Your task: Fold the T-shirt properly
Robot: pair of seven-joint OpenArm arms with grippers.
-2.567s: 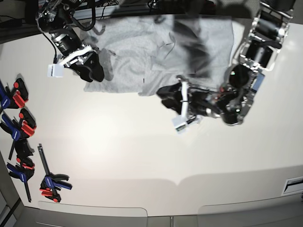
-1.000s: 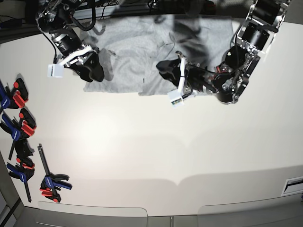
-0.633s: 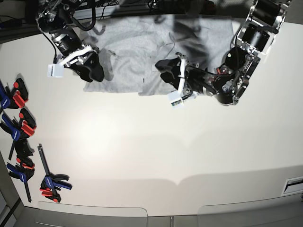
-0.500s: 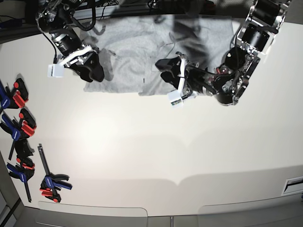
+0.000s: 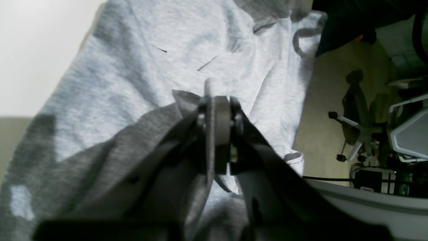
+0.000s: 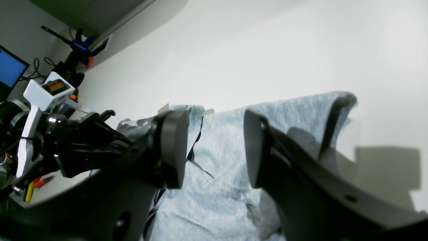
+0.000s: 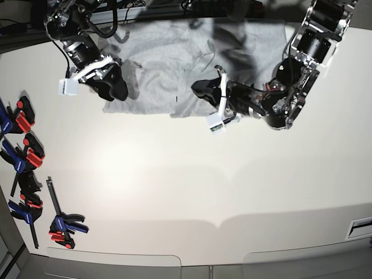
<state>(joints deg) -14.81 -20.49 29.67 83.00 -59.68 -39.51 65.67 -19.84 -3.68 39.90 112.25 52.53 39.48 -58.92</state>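
This looks like a robotics lab set up in an office-type room. A broad, pale worktable point(image 7: 174, 186) carries two black robot arms with exposed motors and cabling, and a row of blue-and-red spring clamps point(image 7: 23, 157) lies along one edge. Beyond the table edge, the left wrist view shows a carpeted floor and a wheeled office chair point(image 5: 354, 134). The right wrist view catches a lit blue monitor point(image 6: 10, 72) and loose cables in the corner.
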